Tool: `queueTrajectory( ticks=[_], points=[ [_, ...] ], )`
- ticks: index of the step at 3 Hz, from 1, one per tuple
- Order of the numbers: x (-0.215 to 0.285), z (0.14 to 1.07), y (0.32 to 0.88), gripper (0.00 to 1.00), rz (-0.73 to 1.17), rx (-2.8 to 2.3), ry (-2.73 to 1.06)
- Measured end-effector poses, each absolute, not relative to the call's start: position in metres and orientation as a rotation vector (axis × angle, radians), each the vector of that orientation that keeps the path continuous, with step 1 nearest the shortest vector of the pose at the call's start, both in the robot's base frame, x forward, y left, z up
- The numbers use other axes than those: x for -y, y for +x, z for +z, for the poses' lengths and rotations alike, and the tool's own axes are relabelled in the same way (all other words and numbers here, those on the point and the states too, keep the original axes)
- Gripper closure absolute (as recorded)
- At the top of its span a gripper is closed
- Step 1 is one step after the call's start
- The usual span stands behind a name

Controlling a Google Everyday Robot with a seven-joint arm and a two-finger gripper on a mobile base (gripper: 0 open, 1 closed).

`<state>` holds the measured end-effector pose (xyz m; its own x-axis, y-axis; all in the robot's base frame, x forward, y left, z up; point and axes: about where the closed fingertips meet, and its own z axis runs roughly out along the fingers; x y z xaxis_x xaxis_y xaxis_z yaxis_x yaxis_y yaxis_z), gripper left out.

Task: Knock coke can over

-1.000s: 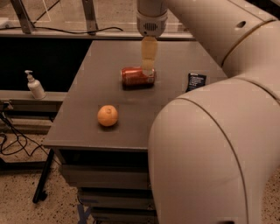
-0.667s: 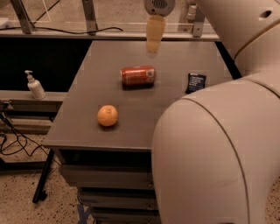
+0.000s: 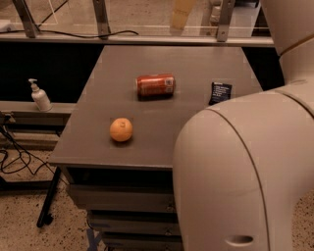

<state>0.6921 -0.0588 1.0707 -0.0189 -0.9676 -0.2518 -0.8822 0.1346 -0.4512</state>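
Note:
The red coke can (image 3: 155, 84) lies on its side in the middle of the grey table (image 3: 147, 54), its silver rim facing right. My gripper (image 3: 182, 13) is high at the top edge of the camera view, above and behind the can and well clear of it; only its pale lower part shows. It touches nothing.
An orange (image 3: 121, 129) sits near the table's front left. A small black packet (image 3: 221, 92) lies at the right edge. My arm's large white body (image 3: 235, 171) fills the front right. A soap pump bottle (image 3: 39, 95) stands on a lower ledge at left.
My gripper has risen from just above the can up to the top edge of the view. The can stays lying on its side in the same spot.

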Motion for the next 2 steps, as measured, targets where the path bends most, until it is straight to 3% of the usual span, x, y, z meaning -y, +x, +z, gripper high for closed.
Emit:
queueTrajectory(
  ticks=[1,2],
  points=[
    [0.047,1.064,0.697,0.00,-0.222,-1.892,-1.801],
    [0.076,1.053,0.705,0.00,-0.245,-1.914,-1.787]
  ],
)
